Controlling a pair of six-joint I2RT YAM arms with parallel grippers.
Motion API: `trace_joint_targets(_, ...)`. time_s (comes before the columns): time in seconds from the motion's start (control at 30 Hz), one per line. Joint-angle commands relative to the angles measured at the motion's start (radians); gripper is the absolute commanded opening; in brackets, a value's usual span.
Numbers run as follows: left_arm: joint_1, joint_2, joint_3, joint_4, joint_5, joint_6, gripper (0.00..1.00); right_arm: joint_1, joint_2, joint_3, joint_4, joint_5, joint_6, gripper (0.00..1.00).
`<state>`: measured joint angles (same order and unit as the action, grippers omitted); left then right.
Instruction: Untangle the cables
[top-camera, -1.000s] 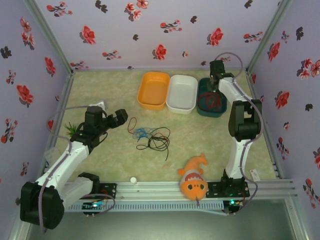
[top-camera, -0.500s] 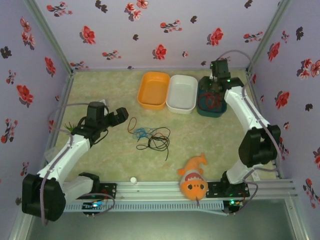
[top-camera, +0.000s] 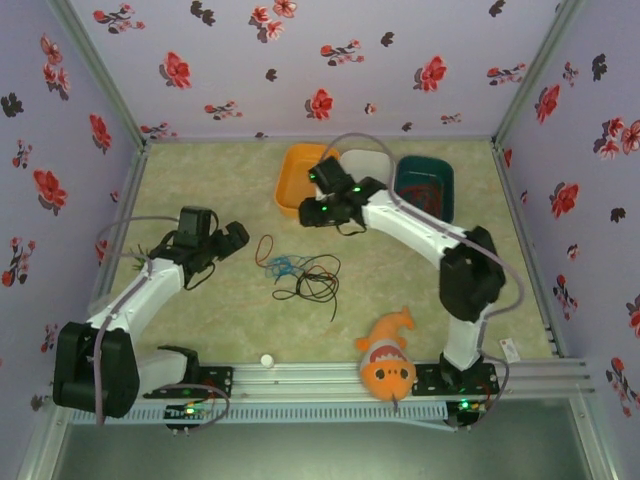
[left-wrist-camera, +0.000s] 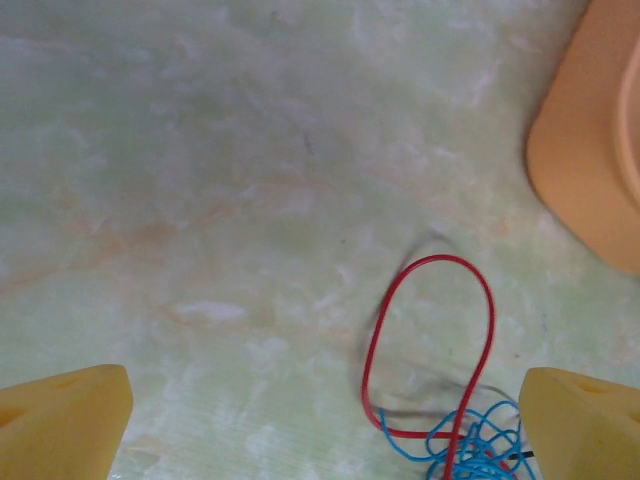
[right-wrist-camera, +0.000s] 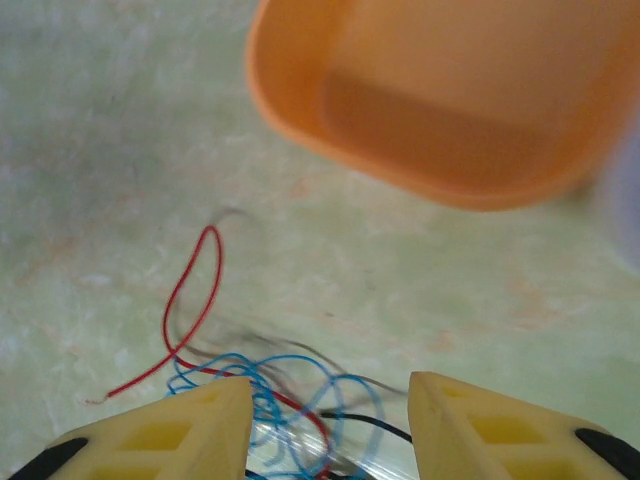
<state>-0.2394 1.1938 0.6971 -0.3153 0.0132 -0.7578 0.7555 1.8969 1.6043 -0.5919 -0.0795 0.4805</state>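
The cables (top-camera: 298, 270) lie tangled on the table's middle: a red loop (top-camera: 264, 249), a blue knot (top-camera: 284, 265) and black coils (top-camera: 316, 285). My left gripper (top-camera: 236, 238) hovers open just left of the red loop. In its wrist view, the red loop (left-wrist-camera: 430, 340) and blue knot (left-wrist-camera: 470, 450) lie by the right finger. My right gripper (top-camera: 312, 212) hangs open above the tangle's far side, by the orange tray (top-camera: 298, 175). Below its spread fingers (right-wrist-camera: 170, 430) I see the red (right-wrist-camera: 195, 300), blue (right-wrist-camera: 280, 390) and black (right-wrist-camera: 365, 425) cables. Nothing is held.
A white tray (top-camera: 366, 158) and a teal tray (top-camera: 440, 180) stand right of the orange one; a red cable (top-camera: 425, 192) lies in the teal tray. An orange fish toy (top-camera: 388, 360) and a small white ball (top-camera: 266, 360) sit near the front rail. A green sprig (top-camera: 140, 258) lies far left.
My right arm has swung from the teal tray at the back right across to the left, ending over the tangle by the orange tray. The left gripper shifted only slightly.
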Motion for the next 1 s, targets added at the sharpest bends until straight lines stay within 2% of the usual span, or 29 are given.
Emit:
trace_joint_targets(0.0, 0.009, -0.029, -0.025, -0.020, -0.033, -0.028, 1.00, 0.037, 0.107, 0.121, -0.059, -0.002, 0.026, 0.49)
trace_joint_targets(0.1, 0.010, -0.046, -0.035, -0.023, -0.043, -0.026, 1.00, 0.053, 0.215, 0.213, -0.065, -0.027, 0.032, 0.53)
trace_joint_targets(0.33, 0.011, -0.074, -0.058, -0.028, -0.066, -0.045, 1.00, 0.072, 0.418, 0.401, -0.066, -0.118, 0.056, 0.54)
trace_joint_targets(0.6, 0.014, -0.082, -0.060, -0.039, -0.068, -0.038, 1.00, 0.090, 0.555, 0.526, -0.079, -0.155, 0.066, 0.47)
trace_joint_targets(0.73, 0.014, -0.087, -0.065, -0.039, -0.068, -0.036, 1.00, 0.096, 0.585, 0.543, -0.066, -0.174, 0.075, 0.36)
trace_joint_targets(0.83, 0.014, -0.091, -0.067, -0.038, -0.066, -0.034, 1.00, 0.097, 0.597, 0.559, -0.062, -0.188, 0.076, 0.19)
trace_joint_targets(0.97, 0.014, -0.097, -0.067, -0.041, -0.062, -0.025, 1.00, 0.097, 0.589, 0.597, -0.077, -0.203, 0.059, 0.03)
